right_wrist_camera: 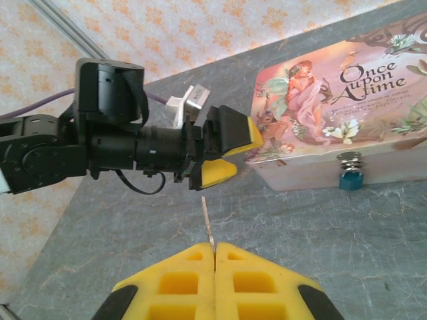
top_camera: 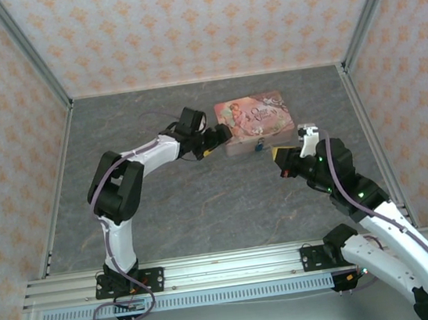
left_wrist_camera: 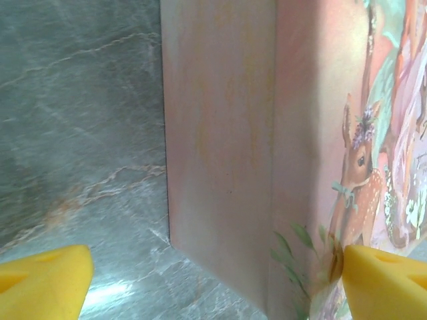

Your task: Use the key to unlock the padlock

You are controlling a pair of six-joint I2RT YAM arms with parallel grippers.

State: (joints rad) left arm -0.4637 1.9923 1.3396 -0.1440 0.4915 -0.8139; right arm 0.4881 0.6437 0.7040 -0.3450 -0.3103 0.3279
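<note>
Two claws stand differently for you: your left gripper [top_camera: 217,138] has its yellow fingers [left_wrist_camera: 43,280] spread wide at the left end of the pink box [top_camera: 256,119]. One finger is out over the grey table [top_camera: 205,208] and the other is over the illustrated lid, so the box's corner sits between them; you cannot tell whether either finger touches the box. Your right gripper [right_wrist_camera: 215,248] is pressed together on the key [right_wrist_camera: 208,217], a thin pale sliver sticking out past the fingertips and pointing roughly toward the left claw. The padlock [right_wrist_camera: 350,180], blue-teal, hangs by its silvery shackle on the box's front wall, right of the key's tip and apart from it. Seen from above, your right gripper sits just in front of the box, near the padlock.
</note>
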